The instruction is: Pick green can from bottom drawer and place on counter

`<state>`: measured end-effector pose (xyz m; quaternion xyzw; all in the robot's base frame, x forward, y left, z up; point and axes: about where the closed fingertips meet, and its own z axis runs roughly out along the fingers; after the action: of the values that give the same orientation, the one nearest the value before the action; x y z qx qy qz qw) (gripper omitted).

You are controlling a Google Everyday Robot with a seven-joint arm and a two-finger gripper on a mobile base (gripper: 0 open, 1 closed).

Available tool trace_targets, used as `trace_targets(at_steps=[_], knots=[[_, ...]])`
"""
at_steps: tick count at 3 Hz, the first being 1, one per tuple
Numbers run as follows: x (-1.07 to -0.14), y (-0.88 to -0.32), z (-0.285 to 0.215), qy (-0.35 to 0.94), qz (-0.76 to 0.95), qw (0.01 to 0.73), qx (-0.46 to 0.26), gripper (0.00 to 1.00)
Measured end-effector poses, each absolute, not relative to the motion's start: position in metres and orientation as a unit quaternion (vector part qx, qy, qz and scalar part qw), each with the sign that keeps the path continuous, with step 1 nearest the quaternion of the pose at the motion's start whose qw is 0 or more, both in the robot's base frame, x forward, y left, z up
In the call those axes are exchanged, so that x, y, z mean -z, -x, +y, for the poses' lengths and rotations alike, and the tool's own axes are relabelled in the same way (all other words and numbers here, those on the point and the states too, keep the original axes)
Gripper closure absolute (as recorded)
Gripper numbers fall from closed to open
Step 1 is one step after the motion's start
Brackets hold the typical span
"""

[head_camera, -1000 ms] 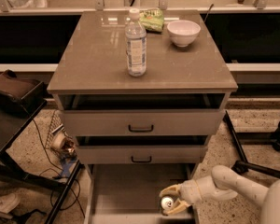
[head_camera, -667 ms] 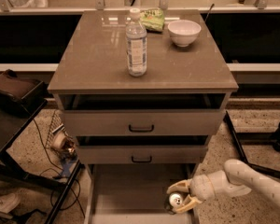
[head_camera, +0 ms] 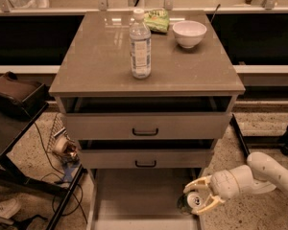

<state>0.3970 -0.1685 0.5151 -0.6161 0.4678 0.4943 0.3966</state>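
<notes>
Gripper (head_camera: 190,200) clasps green can (head_camera: 195,201) above bottom drawer (head_camera: 134,195), middle drawer (head_camera: 145,158) overhanging.

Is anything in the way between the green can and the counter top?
The gripper holds the green can at the front right of the bottom drawer. Above it jut two part-open drawers and the counter edge; a bottle stands mid-counter.

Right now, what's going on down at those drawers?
The robot's hand is low at the right side of the open, deep grey-beige bottom drawer, gripping the small green drink can with a silver top. The can is not yet on the glossy grey-brown counter, where a clear plastic water bottle, a white bowl and a green snack bag sit.
</notes>
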Motion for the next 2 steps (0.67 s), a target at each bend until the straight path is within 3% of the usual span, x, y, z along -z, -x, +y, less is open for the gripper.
trace_targets(at_steps=[2], knots=[[-0.542, -0.409, -0.14, 0.576, 0.482, 0.417, -0.511, 1.0]])
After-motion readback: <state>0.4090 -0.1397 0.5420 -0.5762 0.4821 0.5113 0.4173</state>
